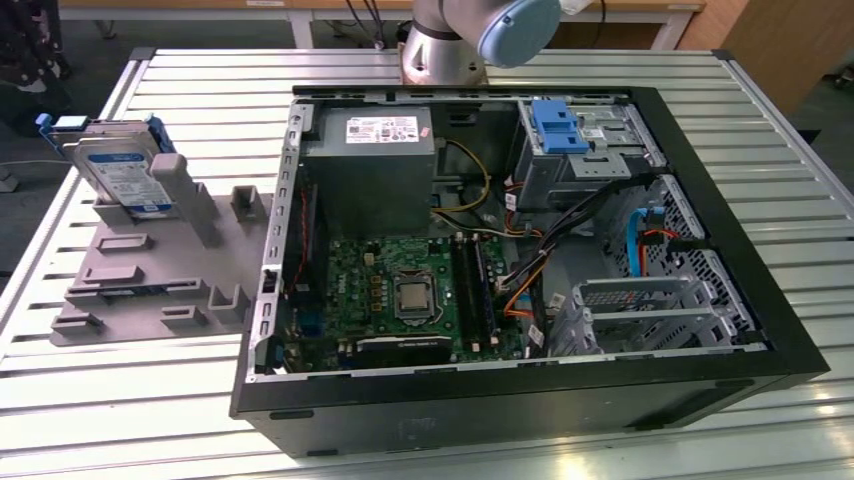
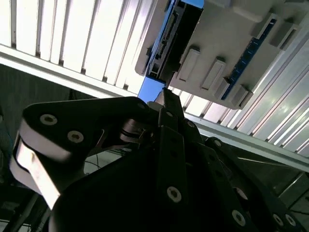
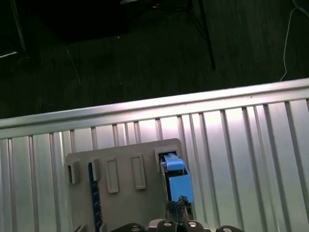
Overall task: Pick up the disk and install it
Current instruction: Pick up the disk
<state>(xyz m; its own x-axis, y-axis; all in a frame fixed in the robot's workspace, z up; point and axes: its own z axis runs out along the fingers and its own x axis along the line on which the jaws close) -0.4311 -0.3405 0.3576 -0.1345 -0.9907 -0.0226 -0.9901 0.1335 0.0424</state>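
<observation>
tool point(image 3: 179, 208) narrow, empty, above one disk point(image 3: 175, 174) standing in one grey holder point(image 3: 125, 203); one open case point(image 1: 774, 300).

We look down on the ribbed metal worktop point(image 3: 241, 130), with dark floor point(image 3: 145, 58) and loose cables past its edge. A grey slotted holder point(image 3: 125, 198) lies on it, and the disk point(image 3: 176, 180) stands edge-up in a corner slot, its blue rail showing. The end effector point(image 3: 179, 209) hangs well above that rail, clear of it.
</observation>
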